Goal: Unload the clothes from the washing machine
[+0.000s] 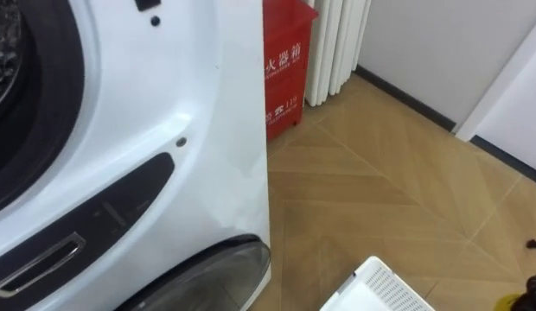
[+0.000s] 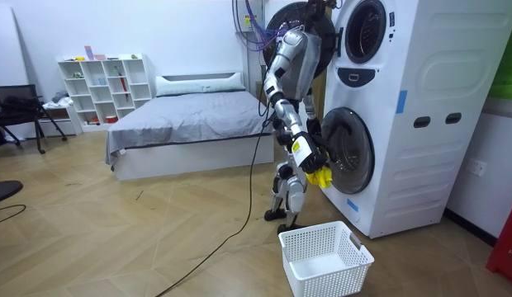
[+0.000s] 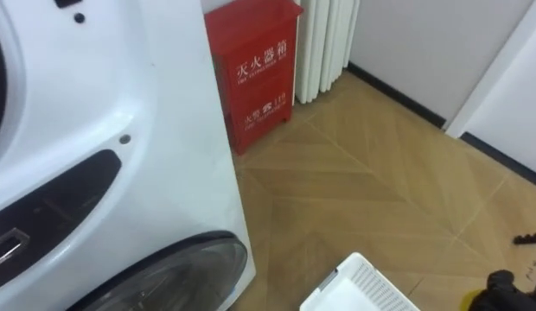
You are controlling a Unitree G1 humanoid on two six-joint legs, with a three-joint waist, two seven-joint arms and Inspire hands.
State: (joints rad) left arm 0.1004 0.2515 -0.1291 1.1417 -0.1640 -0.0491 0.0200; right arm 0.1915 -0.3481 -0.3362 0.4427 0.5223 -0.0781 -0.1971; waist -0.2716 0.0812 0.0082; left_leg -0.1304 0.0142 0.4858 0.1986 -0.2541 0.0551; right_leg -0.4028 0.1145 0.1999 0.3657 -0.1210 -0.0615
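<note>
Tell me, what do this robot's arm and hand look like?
The right arm has a rounded silver-grey upper shell, black joints and a slimmer forearm with light panels and a small pale tag near the wrist. The right robot hand is black and compact.

The washing machine [image 1: 164,130] front at my ten o'clock is glossy white and smooth, with a dark glassy door [image 1: 225,272] and a shiny metallic handle [image 1: 39,263]. Smooth wooden floor [image 1: 380,190] ahead; perforated white plastic basket [image 1: 380,289] at one o'clock. Soft yellow cloth [image 2: 322,177] in my right hand [image 2: 310,155].
</note>
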